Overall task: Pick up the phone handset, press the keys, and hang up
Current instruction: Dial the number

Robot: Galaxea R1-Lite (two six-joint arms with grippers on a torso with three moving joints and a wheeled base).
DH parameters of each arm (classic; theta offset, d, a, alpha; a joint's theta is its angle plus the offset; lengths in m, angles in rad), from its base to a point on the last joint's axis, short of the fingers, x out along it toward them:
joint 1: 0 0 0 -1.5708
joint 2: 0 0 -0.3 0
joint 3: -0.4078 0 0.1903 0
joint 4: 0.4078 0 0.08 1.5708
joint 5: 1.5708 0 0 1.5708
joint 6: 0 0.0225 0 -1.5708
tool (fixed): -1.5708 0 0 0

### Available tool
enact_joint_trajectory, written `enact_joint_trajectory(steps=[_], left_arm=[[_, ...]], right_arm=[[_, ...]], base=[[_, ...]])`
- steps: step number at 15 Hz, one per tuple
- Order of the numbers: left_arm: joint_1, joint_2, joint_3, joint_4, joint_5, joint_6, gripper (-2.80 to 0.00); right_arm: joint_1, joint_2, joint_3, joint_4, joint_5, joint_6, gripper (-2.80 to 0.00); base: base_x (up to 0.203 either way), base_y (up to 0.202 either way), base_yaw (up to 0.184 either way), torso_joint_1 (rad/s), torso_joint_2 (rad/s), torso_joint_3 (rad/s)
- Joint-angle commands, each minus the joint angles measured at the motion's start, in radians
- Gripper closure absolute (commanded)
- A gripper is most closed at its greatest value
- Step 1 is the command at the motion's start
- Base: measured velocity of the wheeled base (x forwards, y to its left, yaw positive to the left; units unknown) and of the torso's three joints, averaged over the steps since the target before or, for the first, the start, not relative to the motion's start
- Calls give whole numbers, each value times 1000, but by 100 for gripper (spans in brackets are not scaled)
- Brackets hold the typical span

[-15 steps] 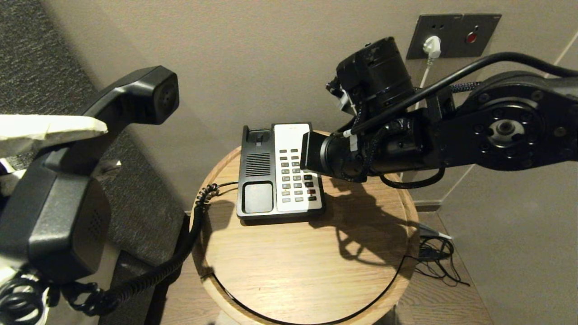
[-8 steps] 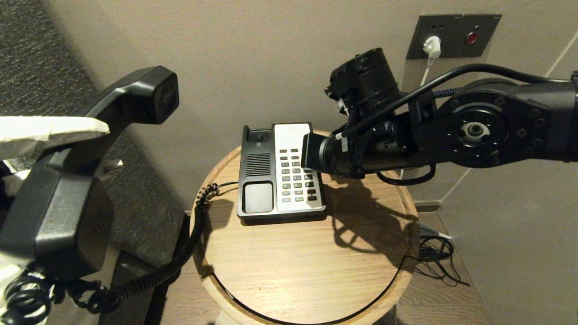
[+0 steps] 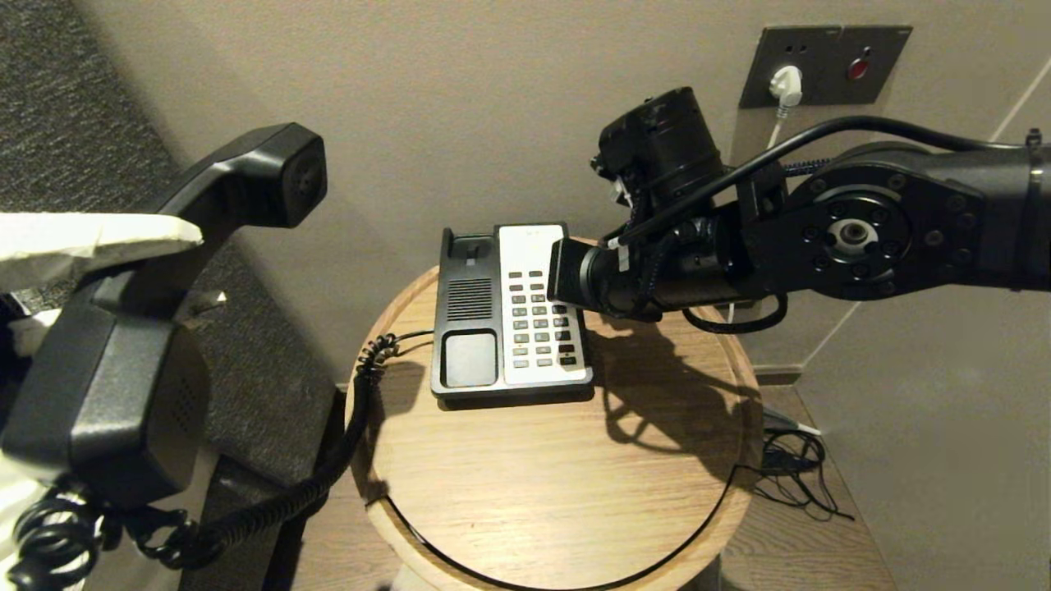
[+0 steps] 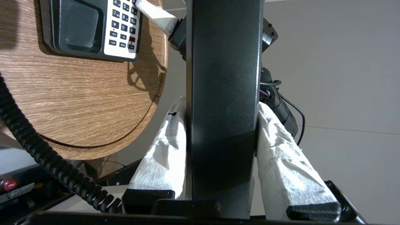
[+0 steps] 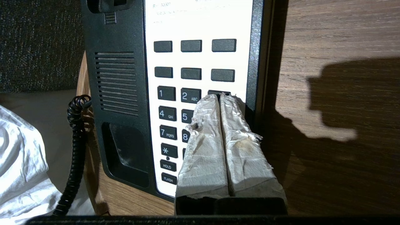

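The black phone handset [image 3: 123, 386] hangs in the air at the left, off the round wooden table [image 3: 558, 484], trailing its coiled cord [image 3: 328, 464]. My left gripper [image 4: 222, 104] is shut on the handset's bar [image 4: 223, 78], one white-wrapped finger [image 4: 159, 150] on each side. The black-and-white phone base [image 3: 472, 312] lies on the table with its cradle empty. My right gripper [image 5: 219, 97] is shut, its wrapped fingertips together on the keys [image 5: 167, 114] at the key beside the 2. In the head view the right wrist [image 3: 608, 279] covers the keypad's right edge.
A wall plate with a white plug [image 3: 787, 84] is behind the right arm. Loose cables [image 3: 792, 464] lie on the floor right of the table. Dark upholstery [image 3: 49, 123] stands at the left. White cloth [image 5: 18, 162] shows beside the table.
The right arm's elbow has shifted left while its gripper has stayed over the keypad. The left gripper has kept the handset still.
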Motion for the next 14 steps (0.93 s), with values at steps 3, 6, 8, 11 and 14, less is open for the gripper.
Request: enact_joint_trajectory(steps=[3,6,8,11,14], left_arm=[[0,1,4,0,-5,-6,0],[0,1,6,0,-5,-6,0],[0,3,6,0,-5,-5,0],[1,4,6,-2,-5,-5,0],[4,6,7,-7,-5,-5,0]], right_arm=[[1,-2,-14,2,0,5,0],[0,11,-8,4,-1,5,0],[1,21,2,10,-3,3,0],[-1,36,0,4,-9,0,0],[-1,29,-14,7,-9,-1,0]], base=[[0,0,0,0,0,0],[0,0,0,0,0,0],[0,0,0,0,0,0],[0,0,0,0,0,0],[0,0,0,0,0,0]])
